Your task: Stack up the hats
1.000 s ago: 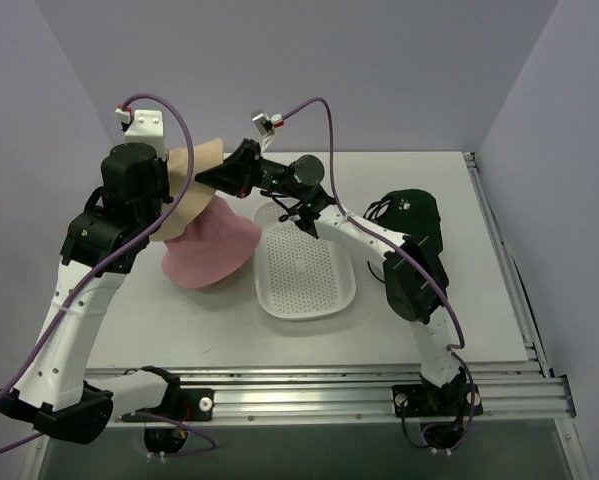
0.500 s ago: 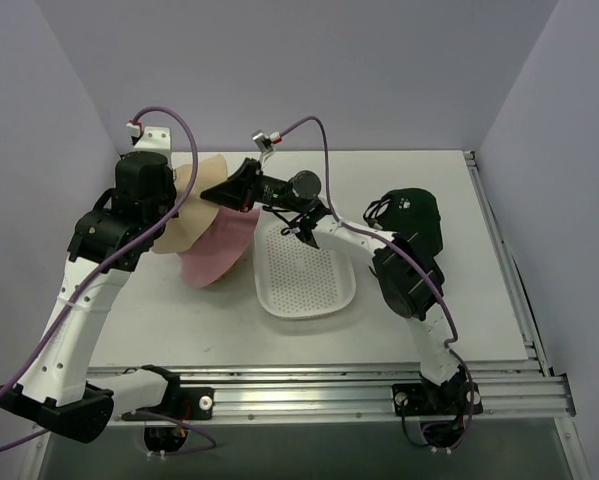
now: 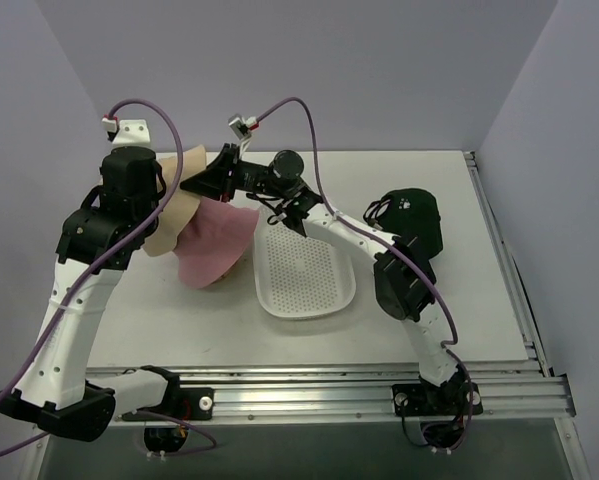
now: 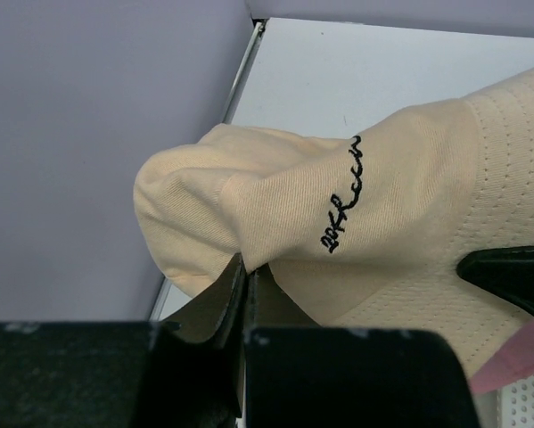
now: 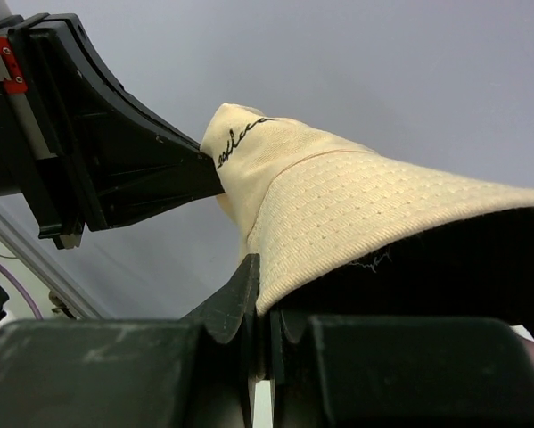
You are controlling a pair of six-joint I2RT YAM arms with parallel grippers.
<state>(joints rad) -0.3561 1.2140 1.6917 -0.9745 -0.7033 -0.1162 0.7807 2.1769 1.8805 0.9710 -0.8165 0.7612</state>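
Both grippers hold the beige hat (image 3: 178, 206) in the air at the back left. My left gripper (image 3: 165, 190) is shut on its crown; the left wrist view shows the fabric (image 4: 338, 214) pinched between the jaws. My right gripper (image 3: 197, 184) is shut on its stitched brim (image 5: 382, 218). The pink hat (image 3: 214, 246) lies on the table just below, partly under the beige one. The dark green hat (image 3: 411, 215) with a small white logo lies at the back right.
A white perforated tray (image 3: 304, 270) lies mid-table, right of the pink hat. Purple walls stand close at the left and the back. The table's metal rail (image 3: 329, 385) runs along the near edge.
Both grippers have shifted the beige hat slightly left. It stays held above the pink hat.
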